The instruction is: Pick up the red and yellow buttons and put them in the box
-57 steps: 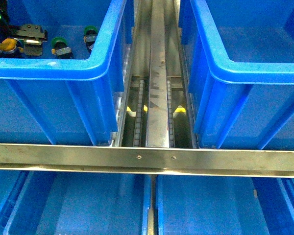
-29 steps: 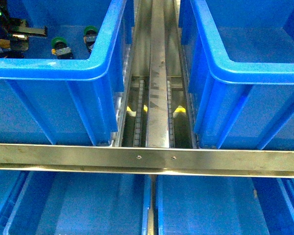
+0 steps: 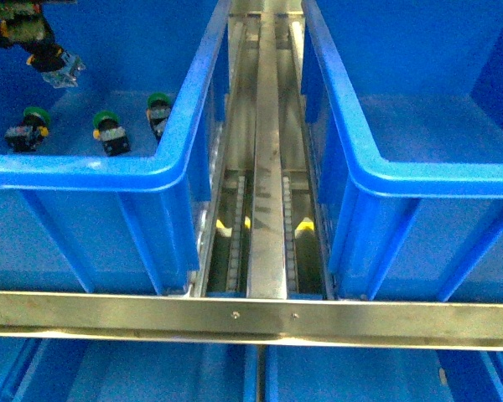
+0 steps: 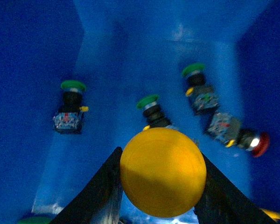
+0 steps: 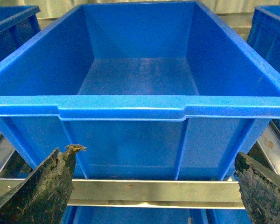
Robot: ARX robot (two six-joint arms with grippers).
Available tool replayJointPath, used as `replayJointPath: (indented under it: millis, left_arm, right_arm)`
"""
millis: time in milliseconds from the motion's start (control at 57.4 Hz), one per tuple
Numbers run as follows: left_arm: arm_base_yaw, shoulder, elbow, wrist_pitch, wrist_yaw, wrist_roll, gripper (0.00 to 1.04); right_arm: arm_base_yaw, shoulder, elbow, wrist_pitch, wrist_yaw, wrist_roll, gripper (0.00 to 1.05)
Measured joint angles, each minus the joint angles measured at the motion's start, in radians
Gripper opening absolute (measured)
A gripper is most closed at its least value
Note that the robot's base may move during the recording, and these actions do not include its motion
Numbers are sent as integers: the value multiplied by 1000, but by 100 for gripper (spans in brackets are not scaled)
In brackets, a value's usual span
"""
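Note:
My left gripper (image 4: 158, 156) is shut on the yellow button (image 4: 163, 171); its round yellow cap sits between the two black fingers. In the front view the left gripper (image 3: 40, 48) holds the yellow button (image 3: 52, 60) in the air at the far left, above the left blue bin (image 3: 84, 172). The red button (image 4: 257, 143) lies on its side on that bin's floor near a wall. It does not show in the front view. My right gripper (image 5: 156, 153) is open and empty, facing an empty blue box (image 5: 130, 106).
Three green-capped switches (image 4: 71, 105) (image 4: 151, 109) (image 4: 199, 88) lie on the bin floor below the held button; they also show in the front view (image 3: 109, 132). A metal rail (image 3: 264, 167) runs between the two bins. A steel crossbar (image 3: 251, 316) spans the front.
My left gripper has closed on the yellow button and lifted it off the bin floor. The front view has shifted, and a third green switch now shows.

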Motion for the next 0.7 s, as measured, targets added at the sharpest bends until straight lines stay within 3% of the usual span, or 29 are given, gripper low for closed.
replayJointPath:
  millis: [105, 279, 366, 453, 697]
  left_arm:
    - [19, -107, -95, 124, 105, -99, 34]
    - [36, -208, -270, 473, 309, -372, 34]
    - [6, -196, -330, 647, 363, -554, 34]
    - [-82, -104, -328, 840, 403, -787, 34]
    - [-254, 76, -165, 867, 455, -985, 33]
  right_arm:
    - [0, 0, 0, 0, 0, 0, 99]
    - [0, 0, 0, 0, 0, 0, 99]
    - [0, 0, 0, 0, 0, 0, 99]
    - [0, 0, 0, 0, 0, 0, 99]
    - [0, 0, 0, 0, 0, 0, 99]
